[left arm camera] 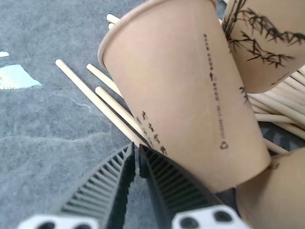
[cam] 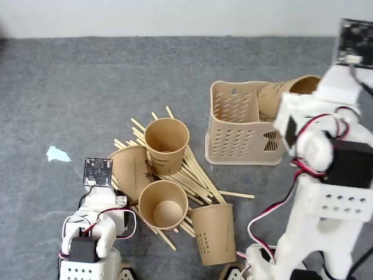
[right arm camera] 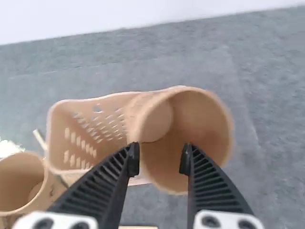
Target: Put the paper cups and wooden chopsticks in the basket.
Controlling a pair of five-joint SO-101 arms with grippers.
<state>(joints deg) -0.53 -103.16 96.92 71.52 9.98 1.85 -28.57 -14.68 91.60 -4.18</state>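
My left fingers [left arm camera: 147,160] are closed on nothing, low over the bench [cam: 70,87], their tips at the near ends of the chopsticks [cam: 195,175]. Just beside them a tipped cup [left arm camera: 181,95] lies on its side across the sticks, mouth pointing away from me. To the other side a blue scrap [left arm camera: 16,76] is stuck on the bench, apart from the pile.

The sticks are spread in a loose heap, and the cups weigh on them. A near cup [cam: 163,204] stands upright on the heap next to the tipped one. A side cup [cam: 214,233] lies at the heap's edge nearest my right arm [cam: 320,175]. A far cup [cam: 166,140] stands upright at the back.

Beyond the heap stands the basket [cam: 239,137], split into two compartments. A leaning cup [right arm camera: 190,129] rests tilted in the compartment closer to my right arm, base inside, mouth sticking out over the wall. My right fingers [right arm camera: 131,160] are spread apart in front of that mouth, astride its lower rim; I cannot tell whether they touch it.
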